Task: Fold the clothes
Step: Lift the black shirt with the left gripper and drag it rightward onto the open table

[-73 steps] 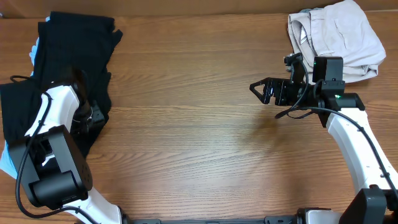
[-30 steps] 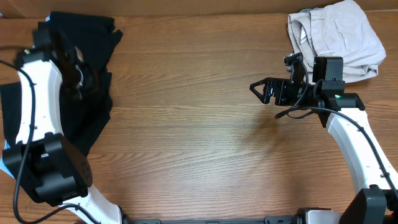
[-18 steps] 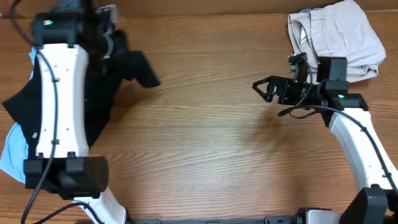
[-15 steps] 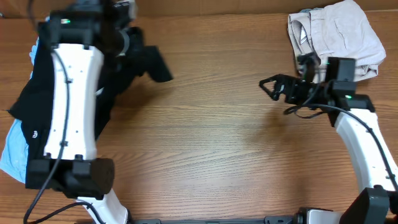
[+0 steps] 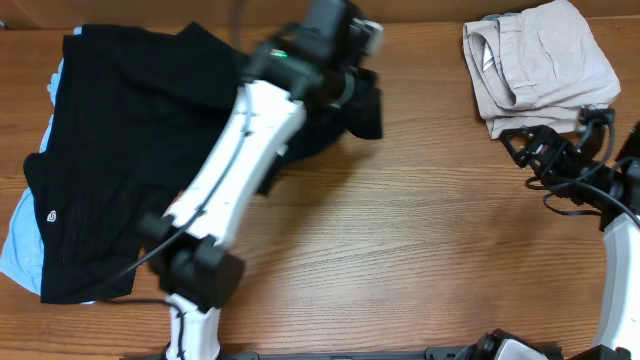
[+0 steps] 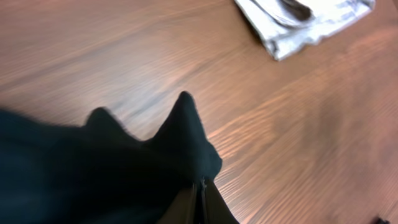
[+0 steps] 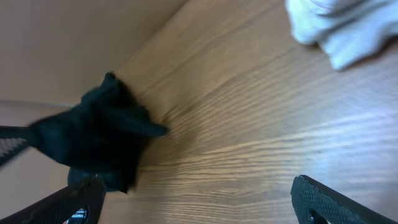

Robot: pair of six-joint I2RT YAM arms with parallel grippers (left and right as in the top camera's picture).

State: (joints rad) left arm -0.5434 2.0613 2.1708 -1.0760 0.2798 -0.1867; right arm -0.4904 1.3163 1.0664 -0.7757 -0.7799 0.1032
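The left gripper (image 6: pixel 200 198) has its fingers pressed together on a fold of the soft black short-sleeved shirt (image 5: pixel 130 130), which stretches from the left side to the upper middle of the brown wooden table (image 5: pixel 400 260). A pale blue garment (image 5: pixel 14 240) peeks from beneath it. The right gripper (image 5: pixel 528 160) hangs spread and empty just below the crumpled beige trousers (image 5: pixel 540 60)

illegible white logo (image 5: pixel 52 213) on black shirt (image 5: pixel 95 245)
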